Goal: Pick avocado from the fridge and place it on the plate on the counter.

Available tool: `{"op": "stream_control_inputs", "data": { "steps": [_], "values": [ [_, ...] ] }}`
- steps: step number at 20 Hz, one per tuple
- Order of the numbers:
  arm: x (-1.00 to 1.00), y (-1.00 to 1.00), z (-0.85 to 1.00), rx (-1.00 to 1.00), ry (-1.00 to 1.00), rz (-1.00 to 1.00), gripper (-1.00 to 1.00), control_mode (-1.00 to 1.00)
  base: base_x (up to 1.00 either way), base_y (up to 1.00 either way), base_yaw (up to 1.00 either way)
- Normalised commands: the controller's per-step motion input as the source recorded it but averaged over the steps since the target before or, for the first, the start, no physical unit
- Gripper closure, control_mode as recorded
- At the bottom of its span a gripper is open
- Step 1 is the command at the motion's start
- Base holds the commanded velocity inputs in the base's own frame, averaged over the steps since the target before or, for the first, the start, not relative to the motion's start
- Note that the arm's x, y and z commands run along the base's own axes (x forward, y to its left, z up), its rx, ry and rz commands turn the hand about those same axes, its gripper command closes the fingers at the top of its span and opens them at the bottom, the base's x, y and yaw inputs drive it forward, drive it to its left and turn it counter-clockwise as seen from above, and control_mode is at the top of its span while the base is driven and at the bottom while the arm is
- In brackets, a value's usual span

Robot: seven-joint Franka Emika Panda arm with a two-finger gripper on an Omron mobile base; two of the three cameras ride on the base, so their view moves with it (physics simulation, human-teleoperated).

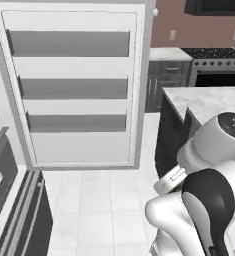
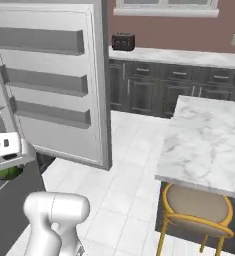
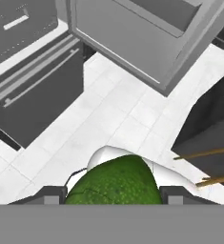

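Observation:
My gripper [image 3: 113,196] is shut on the avocado [image 3: 114,182], a dark green bumpy ball bulging up between the two dark fingertips [image 3: 49,195]. In the right base view the hand [image 2: 6,150] hangs at the far left with the avocado [image 2: 9,173] peeking out beneath it, well above the white tiled floor. The fridge door [image 1: 74,85] stands open with three grey door shelves, also seen as the fridge door [image 2: 49,85]. A marbled counter [image 2: 209,135] on dark cabinets lies to the right. The plate is out of view.
A yellow-legged stool [image 2: 196,207] sits under the island counter [image 1: 204,100]. A dark toaster [image 2: 123,41] stands on the back counter. A black stove [image 1: 216,65] is far right. Dark drawers with silver handles [image 3: 32,90] lie below the hand.

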Motion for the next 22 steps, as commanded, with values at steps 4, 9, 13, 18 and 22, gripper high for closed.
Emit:
{"op": "stream_control_inputs", "data": {
  "steps": [4,9,13,18,22],
  "values": [
    [0.0,0.0,0.0,0.0,0.0,0.0,1.0,1.0,-0.55,-0.09,-0.81],
    [0.0,0.0,0.0,0.0,0.0,0.0,1.0,1.0,-0.36,-0.77,-0.69],
    [0.0,0.0,0.0,0.0,0.0,0.0,1.0,1.0,-0.26,-1.0,-0.51],
    [0.0,0.0,0.0,0.0,0.0,0.0,1.0,1.0,0.46,-1.0,-0.36],
    [0.0,0.0,0.0,0.0,0.0,0.0,1.0,1.0,0.93,-1.0,-0.26]
  ]
}}
